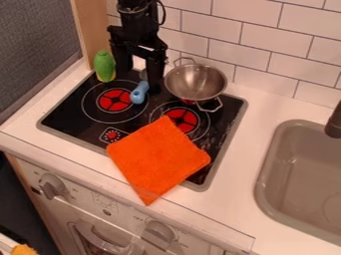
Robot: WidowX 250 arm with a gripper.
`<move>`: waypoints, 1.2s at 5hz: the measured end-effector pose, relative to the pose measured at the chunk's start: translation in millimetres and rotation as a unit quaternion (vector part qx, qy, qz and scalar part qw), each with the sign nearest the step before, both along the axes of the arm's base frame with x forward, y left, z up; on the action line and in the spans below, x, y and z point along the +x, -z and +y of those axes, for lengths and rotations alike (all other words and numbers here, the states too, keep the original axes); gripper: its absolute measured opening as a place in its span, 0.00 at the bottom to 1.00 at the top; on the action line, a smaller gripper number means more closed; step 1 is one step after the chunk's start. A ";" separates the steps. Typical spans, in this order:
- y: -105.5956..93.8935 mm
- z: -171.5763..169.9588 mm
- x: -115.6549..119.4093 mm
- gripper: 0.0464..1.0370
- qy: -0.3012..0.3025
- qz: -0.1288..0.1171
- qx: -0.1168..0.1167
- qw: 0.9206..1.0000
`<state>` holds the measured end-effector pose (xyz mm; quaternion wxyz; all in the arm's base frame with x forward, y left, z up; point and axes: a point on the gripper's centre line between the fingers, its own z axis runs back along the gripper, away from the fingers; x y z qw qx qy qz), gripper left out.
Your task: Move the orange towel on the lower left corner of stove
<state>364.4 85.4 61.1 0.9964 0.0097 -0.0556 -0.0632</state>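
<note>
Spread open, with a gap between its two fingers, the claw (138, 62) hangs near the wall at the back left part of the stove (73, 119), holding nothing that can be made out. The orange towel (158, 159) lies spread out at a slant across the front edge of the stove, right of the lower left corner, partly over the right red burner (181, 119), with its lowest corner reaching the front of the white tabletop (233, 209). A blue-handled utensil (139, 92) rests by the left red burner (114, 100), just beneath the claw. To its left, a green toy vegetable (104, 65) sits near the stove's back left corner. A metal pot (195, 82) with two handles sits at the back right, and a grey sink (306, 169) lies farther right.
</note>
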 end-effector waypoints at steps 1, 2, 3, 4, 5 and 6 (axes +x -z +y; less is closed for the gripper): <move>15.1 -1.2 -5.0 0.96 -0.002 0.022 -0.006 1.000; 24.9 -15.9 -13.9 0.96 0.002 0.044 -0.009 0.999; 20.2 -36.3 -31.3 0.96 0.017 0.053 -0.004 0.998; 18.1 -55.4 -56.9 0.96 0.033 0.063 0.000 0.997; 31.7 -75.6 -77.7 0.96 0.059 0.082 -0.002 0.995; 40.6 -89.2 -86.2 0.96 0.078 0.085 0.008 0.993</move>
